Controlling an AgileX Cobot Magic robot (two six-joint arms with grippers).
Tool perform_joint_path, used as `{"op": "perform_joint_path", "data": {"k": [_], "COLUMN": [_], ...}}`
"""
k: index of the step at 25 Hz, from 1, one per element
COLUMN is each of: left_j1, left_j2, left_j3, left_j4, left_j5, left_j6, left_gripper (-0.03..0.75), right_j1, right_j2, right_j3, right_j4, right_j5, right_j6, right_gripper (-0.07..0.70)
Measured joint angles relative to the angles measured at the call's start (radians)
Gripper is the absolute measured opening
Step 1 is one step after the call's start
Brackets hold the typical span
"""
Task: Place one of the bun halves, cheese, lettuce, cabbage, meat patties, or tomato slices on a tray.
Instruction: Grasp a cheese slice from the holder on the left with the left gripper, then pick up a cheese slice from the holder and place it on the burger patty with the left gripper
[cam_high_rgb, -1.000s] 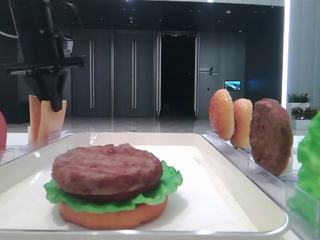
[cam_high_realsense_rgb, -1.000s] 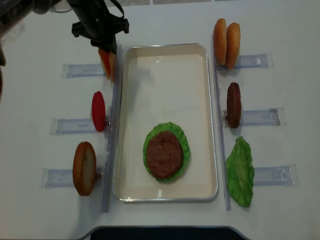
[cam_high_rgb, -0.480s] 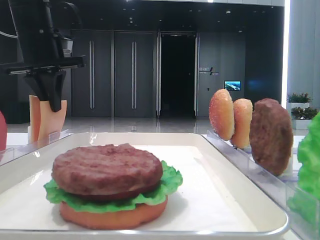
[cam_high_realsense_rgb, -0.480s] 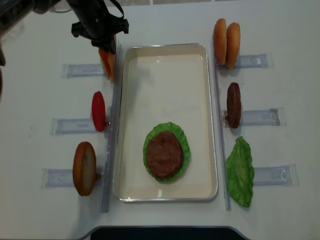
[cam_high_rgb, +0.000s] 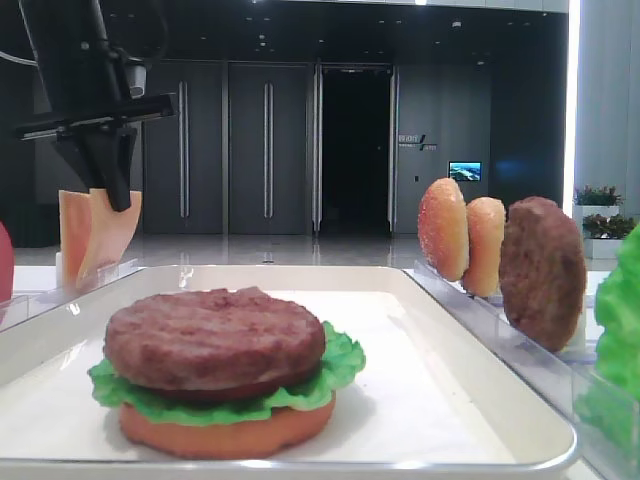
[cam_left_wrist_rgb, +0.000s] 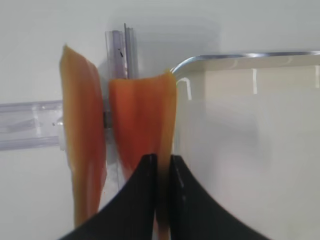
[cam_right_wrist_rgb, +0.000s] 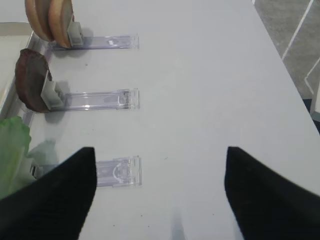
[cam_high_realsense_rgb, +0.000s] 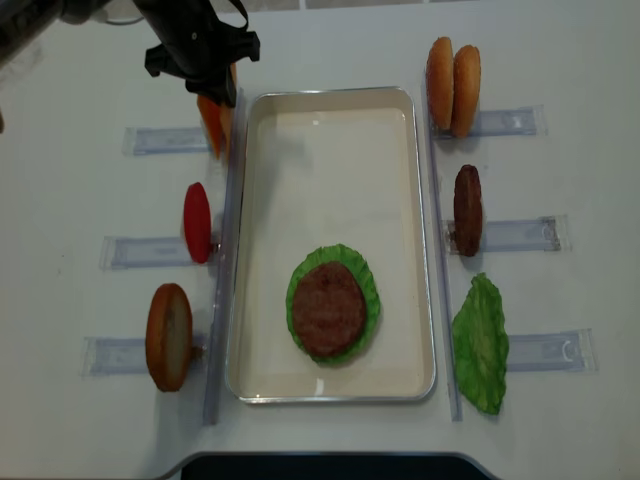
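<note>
Now left gripper (cam_left_wrist_rgb: 161, 167) clamped tight on cheese (cam_left_wrist_rgb: 142, 120) slice edge, beside tray (cam_left_wrist_rgb: 260, 55).

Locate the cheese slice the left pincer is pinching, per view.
Low front view: cheese slice, far left, under the left pincer.
Top-down view: upper left, beside the tray corner.
Left wrist: centre.
Right wrist: not in it.
Shared landmark: the tray's corner.

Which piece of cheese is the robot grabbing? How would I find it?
Start at the big cream tray in the middle and go to its far left corner, where two thin orange cheese slices stand on edge in a clear rack. The held cheese slice is the one nearer the tray, pinched by the black left gripper. The other cheese slice stands free, with nothing touching it.
</note>
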Motion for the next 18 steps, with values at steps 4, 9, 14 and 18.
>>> {"op": "perform_joint_path", "data": {"k": [4, 9, 14, 18], "left_j1": [-0.010, -0.029, -0.054, -0.057], "left_j2": [-0.007, -0.014, -0.042, -0.084], "left_j3": [0.000, 0.000, 0.001, 0.042], "left_j4": [-0.026, -0.051, -0.077, -0.092], "left_j5": [0.007, 0.013, 0.028, 0.028], "left_j6": [0.014, 0.024, 0.025, 0.034], "left_gripper": [0.034, 0.034, 0.034, 0.034], "right_j1": [0.000, 0.000, 0.000, 0.000], "right_j2": [0.000, 0.000, 0.000, 0.000], "right_j3": [0.000, 0.000, 0.000, 0.000], "right_j4": [0.000, 0.000, 0.000, 0.000], "right_j5": [0.000, 0.000, 0.000, 0.000], "right_j6": [0.000, 0.000, 0.000, 0.000], "right_gripper": [0.535, 0.535, 0.535, 0.535]}}
